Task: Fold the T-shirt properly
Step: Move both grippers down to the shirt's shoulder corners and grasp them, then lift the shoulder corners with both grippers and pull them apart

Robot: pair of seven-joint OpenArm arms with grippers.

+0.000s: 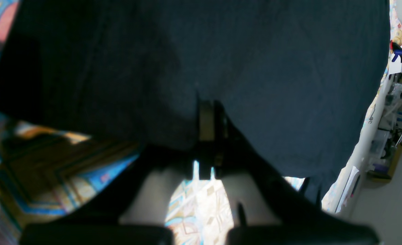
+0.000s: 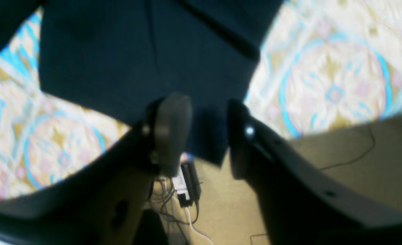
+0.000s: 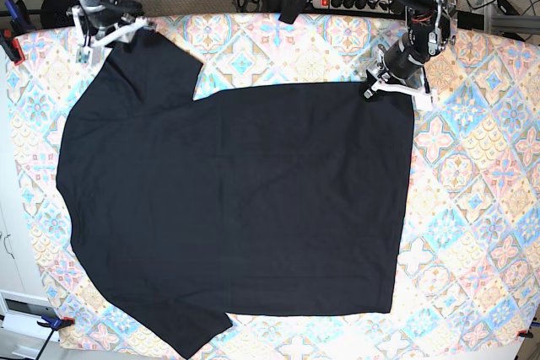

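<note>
Table cover (image 3: 472, 208): a patterned cloth of blue, orange and cream tiles spreads under the T-shirt and shows around it in the base view; it shows at the sides of both wrist views too.

T-shirt (image 3: 236, 200): plain black, lying flat and spread over most of the table cover, turned sideways. The hem runs down the right side, the shoulders are on the left. One sleeve points to the far left corner, the other to the near left edge. The cloth fills the upper part of the left wrist view (image 1: 221, 61) and the right wrist view (image 2: 146, 58).

Left gripper (image 3: 396, 83): at the far right corner of the T-shirt, where the hem meets the far side edge. In the left wrist view the jaws (image 1: 209, 119) are pressed together with the black cloth edge pinched between them, and the fabric rises around the pinch.

Right gripper (image 3: 103, 29): at the far left, above the tip of the far sleeve. In the right wrist view the jaws (image 2: 204, 132) stand partly apart, with a corner of the sleeve lying below them; the cloth is not clamped.

Floor clutter (image 2: 187, 183): cables and a dark plug block lie beyond the table edge, seen blurred below the right gripper.
</note>
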